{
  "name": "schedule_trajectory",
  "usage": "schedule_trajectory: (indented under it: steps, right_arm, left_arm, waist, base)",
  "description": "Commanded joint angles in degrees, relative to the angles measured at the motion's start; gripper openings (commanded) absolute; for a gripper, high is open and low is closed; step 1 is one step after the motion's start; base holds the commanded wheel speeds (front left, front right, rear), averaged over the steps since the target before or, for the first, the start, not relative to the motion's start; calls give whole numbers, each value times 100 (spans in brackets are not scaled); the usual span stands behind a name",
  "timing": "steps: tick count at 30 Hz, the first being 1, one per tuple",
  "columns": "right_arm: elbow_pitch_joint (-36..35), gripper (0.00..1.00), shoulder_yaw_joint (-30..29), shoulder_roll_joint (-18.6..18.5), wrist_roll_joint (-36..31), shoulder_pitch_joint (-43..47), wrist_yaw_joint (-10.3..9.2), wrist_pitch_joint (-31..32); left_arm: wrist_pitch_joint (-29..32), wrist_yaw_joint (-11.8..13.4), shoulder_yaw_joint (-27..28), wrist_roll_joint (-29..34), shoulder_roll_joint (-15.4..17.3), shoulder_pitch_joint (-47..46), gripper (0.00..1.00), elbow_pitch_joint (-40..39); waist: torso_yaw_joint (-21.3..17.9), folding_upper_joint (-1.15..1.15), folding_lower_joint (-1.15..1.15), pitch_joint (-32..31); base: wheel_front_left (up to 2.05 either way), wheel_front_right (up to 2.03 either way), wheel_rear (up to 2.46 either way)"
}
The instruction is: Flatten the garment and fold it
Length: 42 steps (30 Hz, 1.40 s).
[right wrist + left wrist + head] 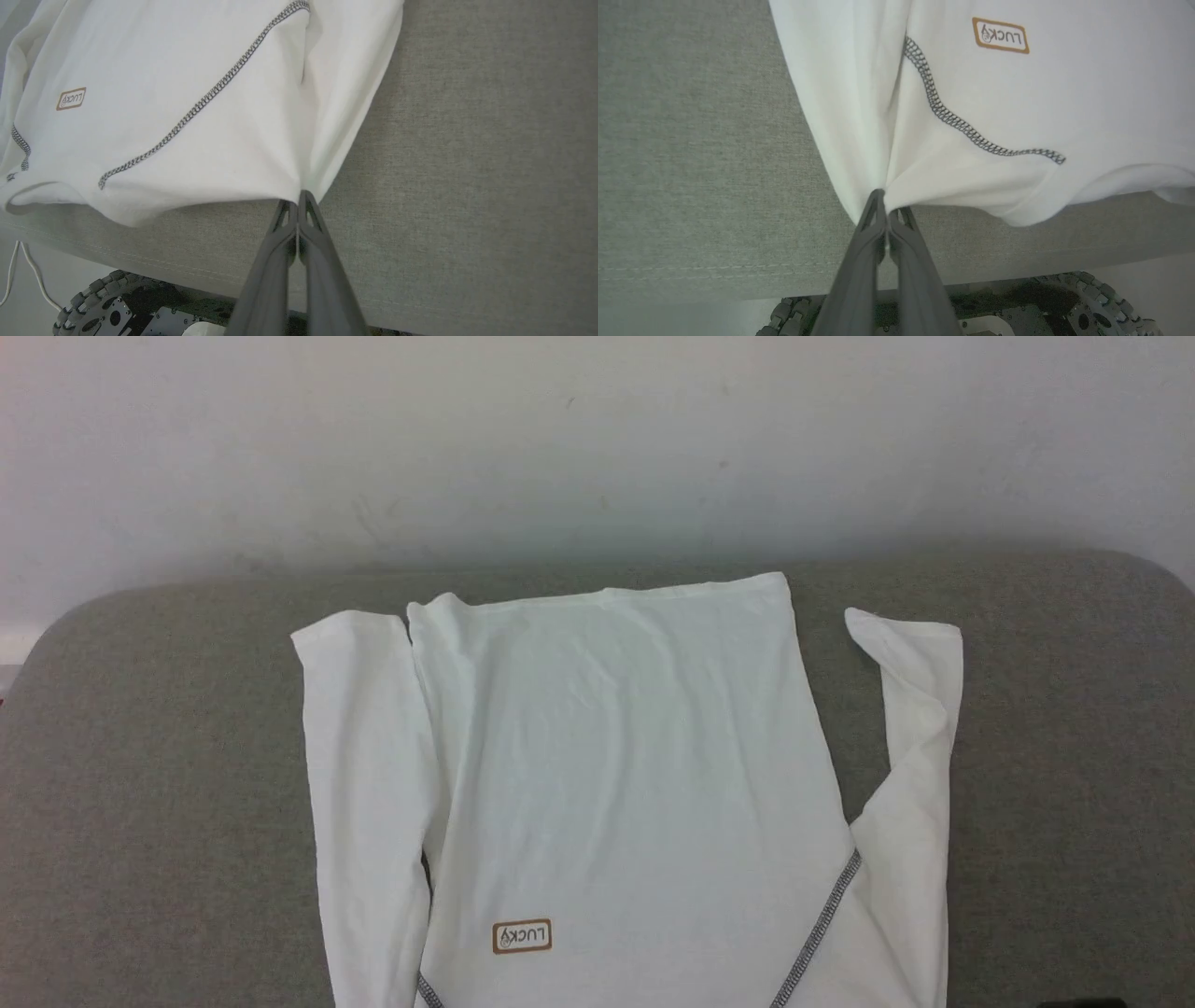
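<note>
Pale wall [597, 429] across the 12 o'clock side of the head view, scuffed here and there. Below it is the grey fabric-covered bench [168, 756], with rounded far corners.

The garment [616, 756] lies on the bench at centre and runs off the head view at 6 o'clock. I see white thin cloth, body panel spread mostly flat with soft wrinkles, hem edge toward 12 o'clock. The left sleeve [364, 784] lies at 9 o'clock of the body, straight and just beside it. The right sleeve [920, 737] lies at 3 o'clock, angled away from the body with a wedge of bare bench between, its cuff end bent over toward 11 o'clock.

Left end effector [883, 205]: fingers together, clamped on the garment's near edge where sleeve meets body; cloth gathers into a pinch at the tips. Right end effector [297, 200]: fingers together likewise, clamped on the matching spot on the other side. Between the two grips the near edge sags toward the bench front.

Robot's wheeled base [93, 298] shows at 7 o'clock in the right wrist view, under the bench edge.

Dark grey zigzag seam [822, 924] at 5 o'clock of the body, a shorter piece at 7 o'clock.

Thin white cable [28, 270] on the floor at 8 o'clock, right wrist view.

Brown-bordered label [522, 936] at 7 o'clock of the body; lettering reads upside down to me.
</note>
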Motion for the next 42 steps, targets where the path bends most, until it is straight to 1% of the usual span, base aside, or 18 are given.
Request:
schedule_trajectory:
  steps: [1,2,3,7,11,13,15,18,20,24,28,34,37,38,40,42]
  right_arm:
    - [-77,45,8,56,-36,-11,-12,-10]
    - [-111,100,41,82,-42,-41,-12,-39]
    - [-157,100,65,100,-53,-89,-12,-113]
    - [-415,100,138,133,-91,-324,-12,-573]
    - [-672,100,25,228,-222,-633,-12,-1220]
    - [-747,100,-85,314,-283,-799,-12,-1461]
    - [-826,100,-158,370,-361,-1019,-12,-1642]
    - [-913,100,-229,417,-434,-1414,-12,-1793]
    - [-938,100,-232,417,-452,-1693,-12,-1826]
    - [-928,100,-160,318,-470,-2190,-12,-1857]
    - [-875,100,-84,206,-430,-2576,-12,-1899]
    - [-720,100,96,100,-321,-2932,-12,-1947]
    - [-634,100,194,57,-266,-3044,-12,-1974]
    - [-634,100,194,57,-266,-3044,-12,-1974]
    - [-574,100,263,42,-202,-3099,-12,-1980]
    - [-515,100,305,45,-105,-3146,-12,-1994]
  left_arm:
    - [-101,-43,5,-39,-17,-102,28,10]
    - [-206,-63,11,-16,-55,-175,77,44]
    - [-280,-86,6,-27,-109,-236,100,80]
    - [-784,-91,204,-73,-311,-458,100,52]
    - [-1558,-53,671,-13,-377,-778,100,-189]
    - [-1891,-65,872,104,-310,-1038,100,-225]
    - [-2093,-87,1043,117,-278,-1370,100,-189]
    - [-2175,-139,1250,98,-163,-2041,100,26]
    - [-2150,-238,1375,1,-67,-2588,100,260]
    - [-1828,-487,1528,-285,181,-3716,100,880]
    - [-1293,-711,1573,-450,581,-4782,100,1611]
    - [-125,-1012,1443,-790,1019,-6068,100,2723]
    - [536,-1075,1392,-990,1180,-6477,100,3234]
    - [536,-1075,1392,-990,1180,-6477,100,3234]
    - [872,-1055,1417,-1115,1268,-6656,100,3518]
    - [1084,-1063,1464,-1217,1357,-6784,100,3751]
  waist:
    - [9,0,1,28]
    - [5,0,1,36]
    - [2,0,1,41]
    - [-29,0,1,80]
    - [-66,0,1,210]
    - [-63,0,1,325]
    - [-89,0,1,479]
    - [-153,0,1,826]
    - [-200,0,1,1083]
    - [-322,0,1,1594]
    - [-470,0,1,2035]
    - [-706,0,1,2517]
    - [-845,0,1,2689]
    - [-845,0,1,2689]
    - [-950,0,1,2792]
    - [-1050,0,1,2887]
  base:
    - [0,0,0]
    - [0,0,0]
    - [0,0,0]
    - [0,0,0]
    - [0,0,0]
    - [0,0,0]
    - [0,0,0]
    - [0,0,0]
    - [0,0,0]
    - [0,0,0]
    - [0,0,0]
    - [0,0,0]
    - [0,0,0]
    - [0,0,0]
    - [0,0,0]
    - [0,0,0]
